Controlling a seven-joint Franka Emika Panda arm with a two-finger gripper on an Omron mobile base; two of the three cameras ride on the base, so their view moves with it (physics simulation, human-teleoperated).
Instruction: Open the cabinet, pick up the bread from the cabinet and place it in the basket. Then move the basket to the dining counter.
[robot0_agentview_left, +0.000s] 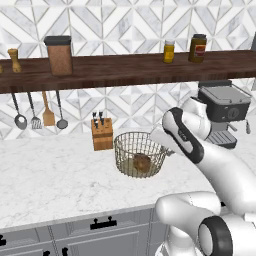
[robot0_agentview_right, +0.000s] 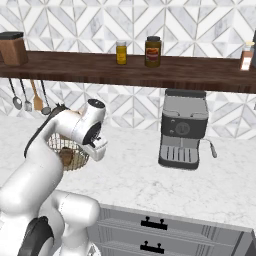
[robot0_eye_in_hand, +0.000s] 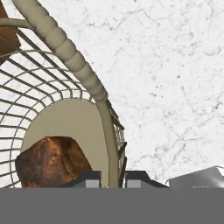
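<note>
**Operator:** On the marble worktop (robot0_agentview_left: 55, 175), at about the centre of my left base view, I have the basket (robot0_agentview_left: 140, 154). It stands upright, with the knife block (robot0_agentview_left: 102, 134) just beside it at ten o'clock and the coffee machine (robot0_agentview_left: 223, 112) off at two o'clock.

**Supervisor:** Where is the bread?

**Operator:** Inside the basket. The bread (robot0_agentview_left: 142, 163) lies on the solid tan base, a bit toward six o'clock. From the hand camera I see it as a dark-crusted lump at eight o'clock, through the open top.

**Supervisor:** And the pincer?

**Operator:** The gripper (robot0_eye_in_hand: 113, 179) sits at the basket's three o'clock side as I see it from the left. In the hand view, the two dark fingertips (robot0_eye_in_hand: 89, 178) stand one on either side of the wire wall and the thick rim (robot0_eye_in_hand: 65, 48). The jaws are pinched nearly together on that thin wall, so I call it a hold on the basket.

**Supervisor:** Is the basket lifted?

**Operator:** I cannot tell; from both base views its bottom looks level with the worktop.

**Supervisor:** Anything else nearby?

**Operator:** A dark wooden shelf (robot0_agentview_left: 125, 70) runs across at twelve o'clock, carrying a yellow jar (robot0_agentview_left: 169, 51) and a dark-brown jar (robot0_agentview_left: 197, 48). Utensils (robot0_agentview_left: 40, 112) hang under it at ten o'clock. From the right base camera my own arm covers most of the basket.
</note>
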